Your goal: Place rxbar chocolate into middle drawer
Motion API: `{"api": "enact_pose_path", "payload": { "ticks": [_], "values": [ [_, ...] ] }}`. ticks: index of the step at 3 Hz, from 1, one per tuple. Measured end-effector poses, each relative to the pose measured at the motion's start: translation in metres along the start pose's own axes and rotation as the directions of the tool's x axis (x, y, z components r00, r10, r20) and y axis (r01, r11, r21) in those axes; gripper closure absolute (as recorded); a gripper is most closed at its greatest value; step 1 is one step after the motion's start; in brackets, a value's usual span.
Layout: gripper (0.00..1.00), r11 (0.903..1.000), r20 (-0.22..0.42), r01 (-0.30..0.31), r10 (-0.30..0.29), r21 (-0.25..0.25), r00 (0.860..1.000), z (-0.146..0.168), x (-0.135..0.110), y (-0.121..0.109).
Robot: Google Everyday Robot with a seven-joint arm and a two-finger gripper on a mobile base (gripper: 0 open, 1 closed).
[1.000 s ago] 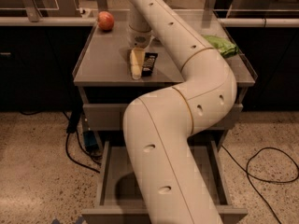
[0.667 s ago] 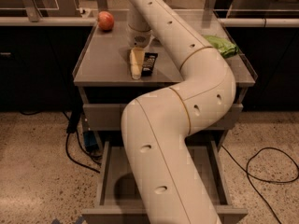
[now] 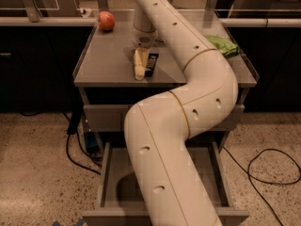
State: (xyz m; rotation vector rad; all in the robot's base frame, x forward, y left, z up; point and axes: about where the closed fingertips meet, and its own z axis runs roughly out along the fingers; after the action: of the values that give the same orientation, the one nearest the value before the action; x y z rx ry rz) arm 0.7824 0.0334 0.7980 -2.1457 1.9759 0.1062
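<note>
The rxbar chocolate (image 3: 151,64) is a small dark bar with pale print, lying flat on the grey cabinet top (image 3: 106,60) near its front middle. My gripper (image 3: 140,66) reaches down from the far side and sits right against the bar's left edge, low over the cabinet top. The white arm (image 3: 188,107) sweeps across the middle of the view. An open drawer (image 3: 110,182) is pulled out low on the cabinet, and the arm covers much of its inside.
A red apple (image 3: 106,20) rests at the cabinet top's back left. A green chip bag (image 3: 225,45) lies at the right edge. A closed drawer front (image 3: 106,116) sits above the open one. Black cables (image 3: 273,166) trail over the speckled floor.
</note>
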Motion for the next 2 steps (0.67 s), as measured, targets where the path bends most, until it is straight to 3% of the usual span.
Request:
{"api": "enact_pose_path", "payload": {
  "ticks": [1,2],
  "values": [
    [0.0,0.9983,-0.012,-0.059,0.059,0.002,0.998,-0.015,0.014,0.005],
    [0.05,0.9863,-0.049,-0.158,0.16,0.048,0.986,-0.053,0.026,0.01]
  ]
}}
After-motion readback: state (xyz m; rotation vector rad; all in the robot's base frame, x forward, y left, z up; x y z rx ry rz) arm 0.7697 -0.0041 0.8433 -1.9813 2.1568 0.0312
